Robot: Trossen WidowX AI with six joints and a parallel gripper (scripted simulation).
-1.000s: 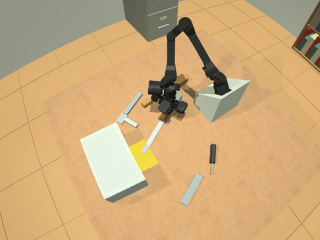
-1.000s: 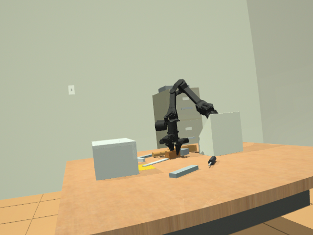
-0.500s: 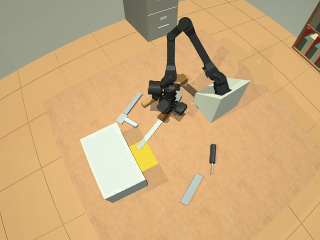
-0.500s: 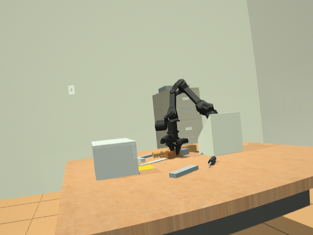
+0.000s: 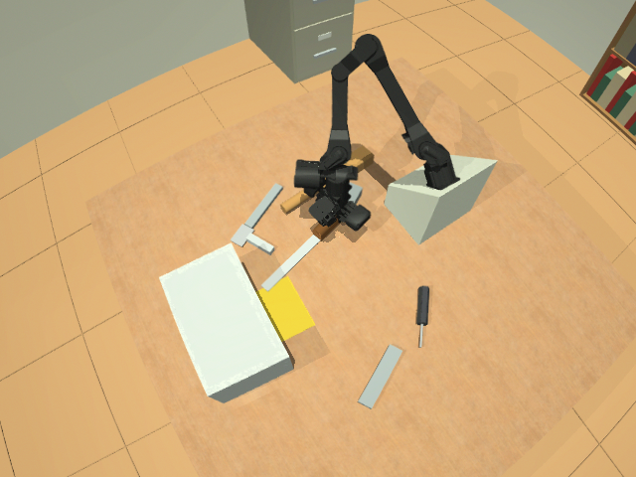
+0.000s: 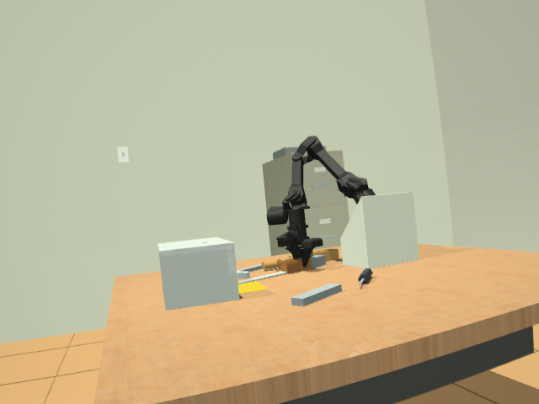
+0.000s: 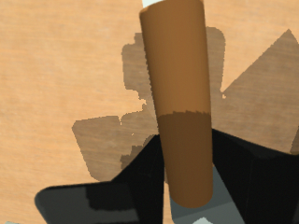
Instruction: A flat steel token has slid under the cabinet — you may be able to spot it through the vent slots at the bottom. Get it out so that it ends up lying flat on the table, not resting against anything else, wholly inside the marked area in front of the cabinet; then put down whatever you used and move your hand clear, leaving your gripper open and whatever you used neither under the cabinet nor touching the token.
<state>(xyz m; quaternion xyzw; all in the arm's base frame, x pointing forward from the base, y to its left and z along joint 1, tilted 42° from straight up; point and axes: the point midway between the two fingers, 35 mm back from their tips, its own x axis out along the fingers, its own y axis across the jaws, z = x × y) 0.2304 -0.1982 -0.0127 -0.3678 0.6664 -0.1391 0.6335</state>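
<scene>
My gripper (image 5: 336, 222) (image 6: 301, 262) (image 7: 182, 136) is shut on the brown handle (image 5: 319, 232) (image 6: 290, 265) (image 7: 179, 70) of a long tool with a flat pale blade (image 5: 292, 262) (image 6: 265, 277). The blade points toward the white cabinet (image 5: 226, 318) (image 6: 200, 276); its tip is over the back corner of the yellow marked area (image 5: 291, 313) (image 6: 253, 287), close to the cabinet's front. Whether the tip touches the table is unclear. The steel token is not visible in any view; the vent slots do not show either.
A grey angled piece (image 5: 264, 205) lies behind the cabinet's corner. A wooden stick (image 5: 293, 202) and grey block (image 6: 317, 261) are near the gripper. A screwdriver (image 5: 421, 305) (image 6: 365, 276) and grey bar (image 5: 380, 377) (image 6: 317, 295) lie toward the front. A pale angular block (image 5: 446, 210) (image 6: 392, 230) is by the arm's base.
</scene>
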